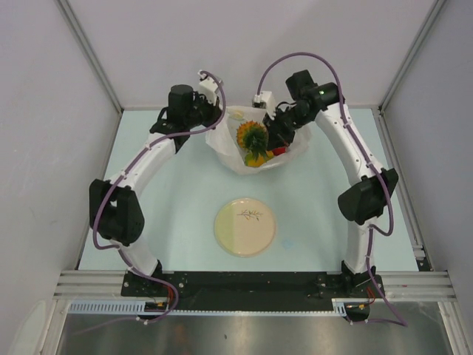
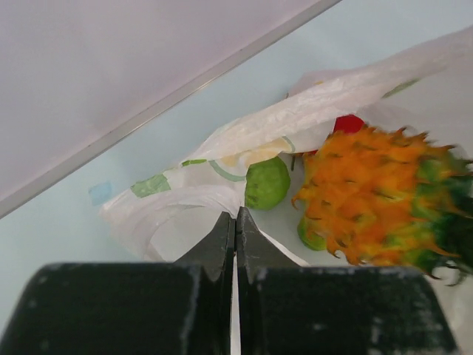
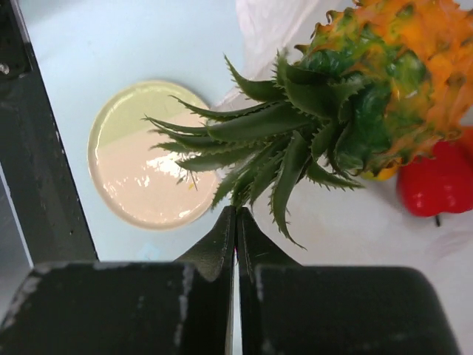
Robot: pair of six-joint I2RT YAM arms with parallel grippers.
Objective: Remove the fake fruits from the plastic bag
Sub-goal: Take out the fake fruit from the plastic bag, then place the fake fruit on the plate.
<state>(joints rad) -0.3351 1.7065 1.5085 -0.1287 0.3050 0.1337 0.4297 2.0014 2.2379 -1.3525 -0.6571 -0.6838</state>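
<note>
Pale blue table (image 1: 185,214): plastic bag (image 1: 225,140) far centre, beige plate (image 1: 244,226) nearer.

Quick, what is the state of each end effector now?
Left end effector: closed, tips at the plastic bag; whether it pinches film cannot be told.
Right end effector: closed, tips at the pineapple leaves; grip cannot be told.

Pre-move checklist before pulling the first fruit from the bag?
1. Bag mouth open: ok, pineapple shows from above.
2. Fruits out: not ok; pineapple, green piece and red piece lie in the bag.
3. Left end effector shut at the bag film; pinch: cannot tell.
4. Right end effector shut at the pineapple leaves; grip: cannot tell.
5. Plate located: ok, nearer the bases.
</note>
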